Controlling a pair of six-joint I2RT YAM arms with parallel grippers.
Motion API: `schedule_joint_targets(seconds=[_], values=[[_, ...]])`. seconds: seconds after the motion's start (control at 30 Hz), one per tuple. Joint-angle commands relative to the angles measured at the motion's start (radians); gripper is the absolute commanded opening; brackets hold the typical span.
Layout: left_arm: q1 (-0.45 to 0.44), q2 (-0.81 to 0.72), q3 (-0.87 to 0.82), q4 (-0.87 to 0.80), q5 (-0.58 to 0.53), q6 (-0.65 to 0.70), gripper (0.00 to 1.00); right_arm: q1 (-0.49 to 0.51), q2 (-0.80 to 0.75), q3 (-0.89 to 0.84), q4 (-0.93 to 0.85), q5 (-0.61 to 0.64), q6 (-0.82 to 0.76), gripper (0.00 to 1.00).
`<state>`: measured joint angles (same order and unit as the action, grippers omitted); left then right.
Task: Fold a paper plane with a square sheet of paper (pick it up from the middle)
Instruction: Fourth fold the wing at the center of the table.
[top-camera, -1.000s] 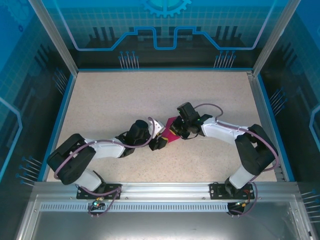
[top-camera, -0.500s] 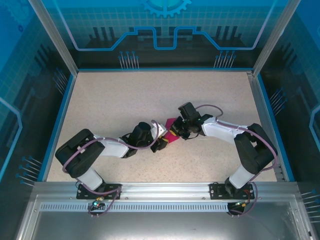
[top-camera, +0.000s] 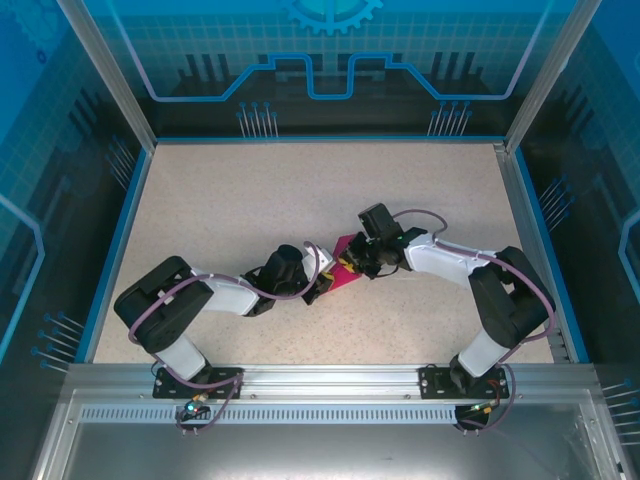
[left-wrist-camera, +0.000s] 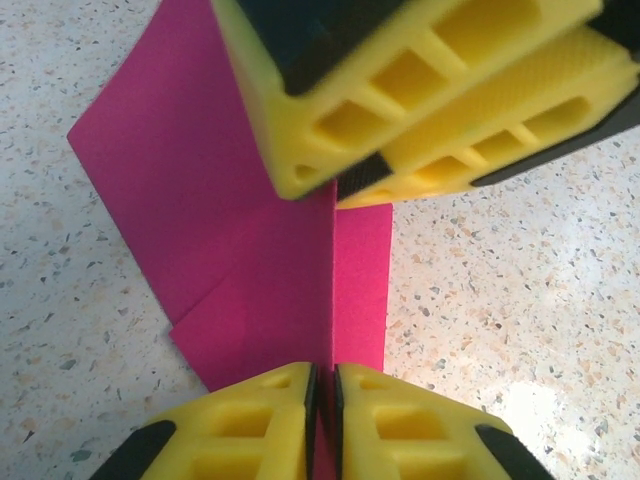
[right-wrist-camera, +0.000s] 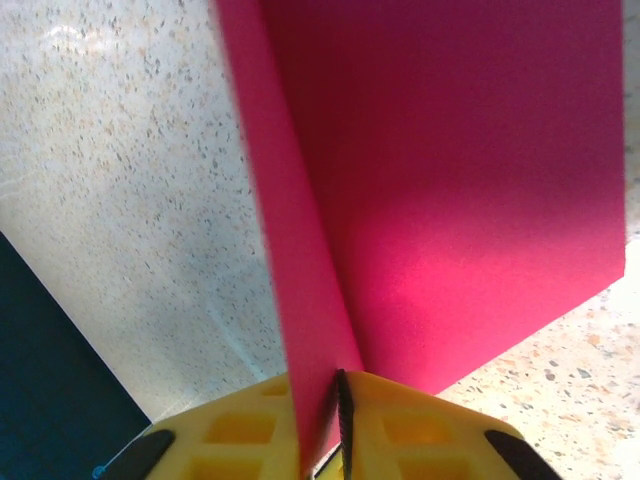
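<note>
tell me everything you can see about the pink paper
The pink paper is thin, matte and plain magenta, and it is partly folded. Flat overlapping layers with straight edges and a pointed corner lie on the speckled table, and a narrow central ridge stands up from them. The left gripper is shut on that ridge at one end, and the right gripper pinches it from the opposite end. The paper sits near the table's middle, between the two arms.

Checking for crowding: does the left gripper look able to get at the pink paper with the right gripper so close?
Likely yes. The left gripper sits at the near end of the raised fold in the pink paper, jaws nearly closed on it; the right gripper holds the far end.
</note>
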<state>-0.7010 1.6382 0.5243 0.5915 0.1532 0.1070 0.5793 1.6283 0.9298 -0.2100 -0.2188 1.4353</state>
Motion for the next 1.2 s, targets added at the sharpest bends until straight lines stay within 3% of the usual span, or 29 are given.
schedule_joint_targets(seconds=[0.0, 0.17, 0.33, 0.53, 0.73, 1.17], values=[[-0.009, 0.012, -0.014, 0.022, 0.003, -0.009, 0.12, -0.024, -0.017, -0.012, -0.033, -0.014, -0.042, 0.32], [-0.009, 0.002, -0.009, 0.002, 0.045, -0.102, 0.09, -0.061, -0.109, -0.058, -0.009, 0.008, -0.212, 0.56], [-0.006, -0.004, 0.005, -0.036, 0.071, -0.247, 0.07, -0.11, -0.223, -0.152, 0.015, 0.016, -0.388, 0.61], [-0.008, -0.003, 0.019, -0.059, 0.101, -0.425, 0.06, -0.139, -0.241, -0.209, 0.082, -0.074, -0.512, 0.61], [-0.004, -0.007, 0.012, -0.035, 0.086, -0.571, 0.05, -0.129, -0.173, -0.205, 0.138, -0.152, -0.564, 0.52], [0.022, -0.006, -0.003, -0.007, 0.1, -0.726, 0.05, -0.069, 0.011, -0.111, 0.167, -0.186, -0.589, 0.45]])
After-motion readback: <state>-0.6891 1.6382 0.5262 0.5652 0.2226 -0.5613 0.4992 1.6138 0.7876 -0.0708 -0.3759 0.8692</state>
